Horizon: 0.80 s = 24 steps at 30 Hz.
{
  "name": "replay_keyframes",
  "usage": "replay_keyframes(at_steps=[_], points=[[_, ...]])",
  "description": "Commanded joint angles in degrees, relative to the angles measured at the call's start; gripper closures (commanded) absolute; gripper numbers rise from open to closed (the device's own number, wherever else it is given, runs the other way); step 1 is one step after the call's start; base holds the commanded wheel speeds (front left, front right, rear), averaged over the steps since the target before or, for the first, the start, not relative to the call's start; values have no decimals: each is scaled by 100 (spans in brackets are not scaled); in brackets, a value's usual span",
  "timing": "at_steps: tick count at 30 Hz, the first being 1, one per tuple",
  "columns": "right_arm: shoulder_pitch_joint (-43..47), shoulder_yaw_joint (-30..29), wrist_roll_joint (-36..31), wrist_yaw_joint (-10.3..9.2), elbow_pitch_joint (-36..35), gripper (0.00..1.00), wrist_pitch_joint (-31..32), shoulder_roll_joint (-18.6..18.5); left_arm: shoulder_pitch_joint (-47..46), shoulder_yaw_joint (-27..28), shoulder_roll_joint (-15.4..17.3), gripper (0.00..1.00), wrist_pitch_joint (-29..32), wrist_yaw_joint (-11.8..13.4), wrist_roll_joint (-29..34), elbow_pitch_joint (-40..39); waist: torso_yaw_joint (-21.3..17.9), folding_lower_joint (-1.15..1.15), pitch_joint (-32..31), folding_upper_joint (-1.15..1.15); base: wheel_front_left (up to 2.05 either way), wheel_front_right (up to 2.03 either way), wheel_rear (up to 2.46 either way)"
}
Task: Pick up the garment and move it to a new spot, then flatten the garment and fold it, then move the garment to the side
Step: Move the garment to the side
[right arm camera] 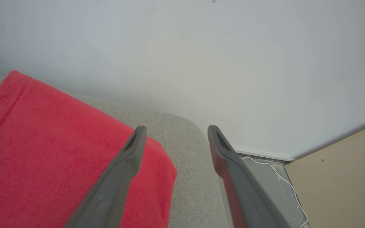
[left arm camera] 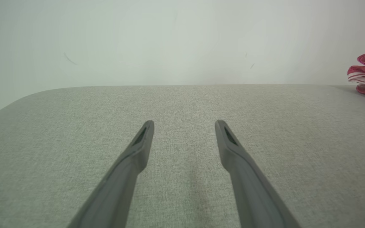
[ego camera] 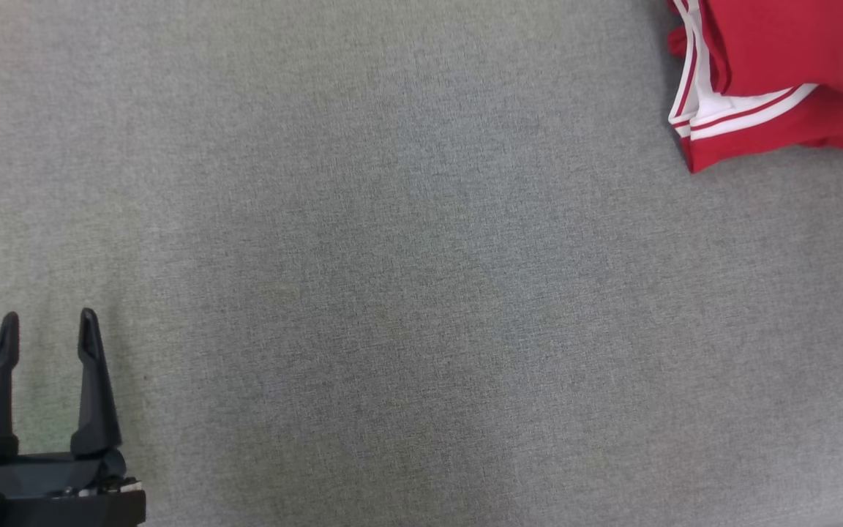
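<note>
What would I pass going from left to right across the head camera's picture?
left claw, open, at the lower left → a wide bare stretch of the grey surface → red garment with white stripes, at the top right

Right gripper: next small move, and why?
Probably lift the right gripper clear and draw it back. Its jaws stand open, holding nothing, and the red garment lies folded by the far right corner of the table, so the last step looks done.
</note>
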Motion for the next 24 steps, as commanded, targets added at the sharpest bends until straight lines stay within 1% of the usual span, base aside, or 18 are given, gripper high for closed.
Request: replay_keyframes(at_steps=[1,7,9,12,14,17,19,24], points=[[-56,-15,97,-2,-20,0,-62,61,19,-3,4,0,-39,25,-44,34,4,0,-50,0,0,0,0],[226,-345,500,-2,-64,0,-622,336,106,-46,-99,0,-141,37,-134,269,42,0,-394,0,0,0,0],[372,-427,572,-2,-103,0,-713,462,133,-56,-144,0,-180,42,-155,375,59,0,-548,0,0,0,0],[594,-724,700,-2,-140,0,-773,610,178,-70,-193,0,-236,45,-183,527,73,0,-780,0,0,0,0],[712,-1052,612,-2,-289,0,-777,707,210,-71,-235,0,-252,54,-203,607,70,0,-912,0,0,0,0],[1115,-1711,351,-2,-500,0,-771,846,248,-97,-281,0,-282,67,-235,738,76,0,-1106,0,0,0,0],[1735,-2597,-154,-2,-863,0,-773,1122,294,-99,-332,0,-298,83,-268,859,56,0,-1343,0,0,0,0],[2614,-3590,-869,-2,-1370,0,-773,1539,339,-144,-387,0,-315,79,-276,993,66,0,-1590,0,0,0,0]])
